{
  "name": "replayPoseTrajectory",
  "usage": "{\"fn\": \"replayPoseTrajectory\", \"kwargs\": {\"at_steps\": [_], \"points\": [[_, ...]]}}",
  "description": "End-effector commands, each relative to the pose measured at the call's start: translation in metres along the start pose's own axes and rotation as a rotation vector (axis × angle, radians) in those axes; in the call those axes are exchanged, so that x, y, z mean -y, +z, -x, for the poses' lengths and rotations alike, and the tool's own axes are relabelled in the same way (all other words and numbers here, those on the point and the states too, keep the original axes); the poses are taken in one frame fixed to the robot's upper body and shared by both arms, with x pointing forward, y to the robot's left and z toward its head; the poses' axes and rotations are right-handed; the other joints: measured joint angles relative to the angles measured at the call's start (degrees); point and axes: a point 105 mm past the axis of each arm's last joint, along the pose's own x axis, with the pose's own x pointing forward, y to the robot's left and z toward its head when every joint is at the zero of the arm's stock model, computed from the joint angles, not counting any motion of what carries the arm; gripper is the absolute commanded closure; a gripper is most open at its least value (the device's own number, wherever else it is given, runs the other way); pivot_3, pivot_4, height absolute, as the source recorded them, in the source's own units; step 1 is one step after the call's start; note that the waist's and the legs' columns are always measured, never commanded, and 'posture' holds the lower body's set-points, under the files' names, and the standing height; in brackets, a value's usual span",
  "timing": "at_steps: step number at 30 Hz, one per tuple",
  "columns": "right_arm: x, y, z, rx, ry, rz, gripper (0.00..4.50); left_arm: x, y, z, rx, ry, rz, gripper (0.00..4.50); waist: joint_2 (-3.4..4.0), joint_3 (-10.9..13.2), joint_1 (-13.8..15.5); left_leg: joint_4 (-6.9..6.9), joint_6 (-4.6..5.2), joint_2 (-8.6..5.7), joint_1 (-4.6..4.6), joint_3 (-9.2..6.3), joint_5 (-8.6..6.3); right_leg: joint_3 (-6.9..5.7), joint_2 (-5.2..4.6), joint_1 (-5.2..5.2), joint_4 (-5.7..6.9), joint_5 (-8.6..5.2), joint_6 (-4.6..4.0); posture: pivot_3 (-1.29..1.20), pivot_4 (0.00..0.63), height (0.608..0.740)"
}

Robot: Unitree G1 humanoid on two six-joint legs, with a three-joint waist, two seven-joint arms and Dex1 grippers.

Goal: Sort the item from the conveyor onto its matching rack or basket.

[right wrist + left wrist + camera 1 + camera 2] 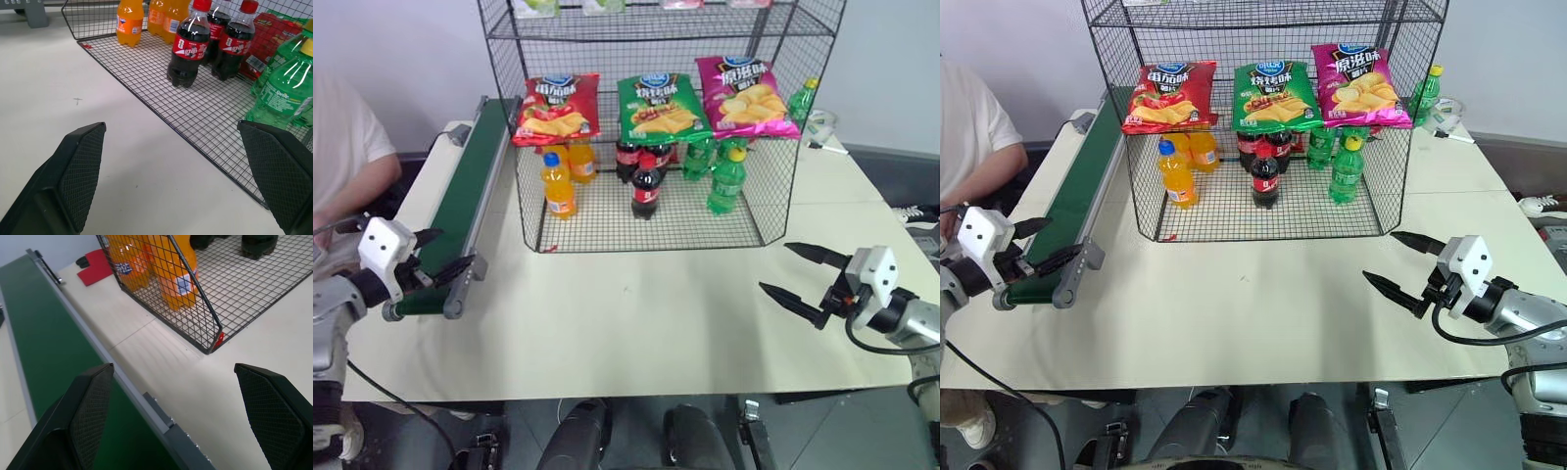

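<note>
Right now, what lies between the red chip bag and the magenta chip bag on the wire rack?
In the left eye view, a green chip bag lies between the glossy red chip bag and the magenta chip bag, on one tier of the dark wire-mesh rack.

Bare counter [636,313] lies open between both hands. The rack [656,147] blocks the far side; the conveyor [460,206] walls off the left edge.

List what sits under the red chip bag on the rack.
Under the red chip bag, orange soda bottles stand on the rack floor. Two show clearly; the bag's front edge covers the rear bottles' tops, so any further ones are hidden.
</note>
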Motion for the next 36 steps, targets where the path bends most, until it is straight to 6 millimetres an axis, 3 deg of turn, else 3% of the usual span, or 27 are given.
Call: {"fn": "replayPoseTrajectory", "kwargs": {"at_steps": [1,36], "points": [[0.004,0.015,0.002,0.031,-0.011,0.068,0.0,-0.004,0.009,0.0,0.027,0.016,-0.041,0.38,0.0,0.0,0.0,0.0,0.0,0.0,0.0,0.0,0.0,0.0,0.0,0.0,0.0,0.0,0.0,0.0,0.15,0.74],[0.004,0.013,0.002,0.028,-0.021,0.091,0.0,-0.004,0.013,-0.021,0.077,0.007,-0.031,0.38,0.0,0.0,0.0,-0.01,0.09,0.0,-0.03,-0.01,0.05,-0.02,0.0,-0.01,-0.04,0.01,0.01,0.0,0.15,0.74]]}}
